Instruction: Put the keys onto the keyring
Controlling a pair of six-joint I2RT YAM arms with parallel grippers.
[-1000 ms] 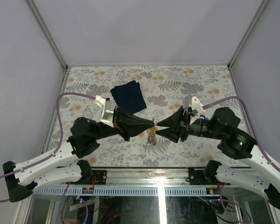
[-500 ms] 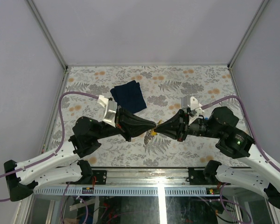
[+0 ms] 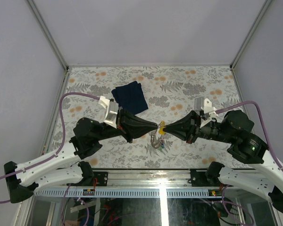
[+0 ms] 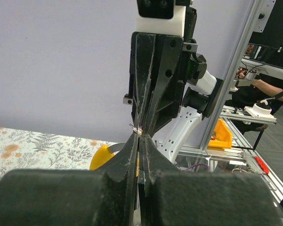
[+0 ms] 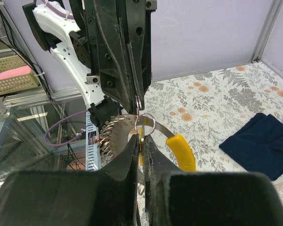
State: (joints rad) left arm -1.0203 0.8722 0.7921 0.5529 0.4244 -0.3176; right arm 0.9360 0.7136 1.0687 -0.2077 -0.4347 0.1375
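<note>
My left gripper (image 3: 155,126) and right gripper (image 3: 166,128) meet tip to tip above the table's near middle. Both are shut. The left gripper (image 4: 139,136) pinches a thin silvery wire, the keyring (image 4: 137,129), at its very tips. The right gripper (image 5: 141,137) is closed on a key with a yellow tag (image 5: 183,151), just below a small silver ring (image 5: 153,122). More keys (image 3: 156,141) dangle under the two tips on a coiled silvery wire (image 5: 114,134). How the small ring joins the wire is hidden by the fingers.
A dark navy folded cloth (image 3: 130,97) lies on the flowered table (image 3: 203,84) behind the left arm, also seen as the cloth (image 5: 264,143) at the right wrist view's edge. Grey walls and metal posts close in the table.
The right gripper has shut on the yellow key and drawn back a little to the right. The bunch of keys now hangs lower between the tips. The left gripper stays shut in place.
</note>
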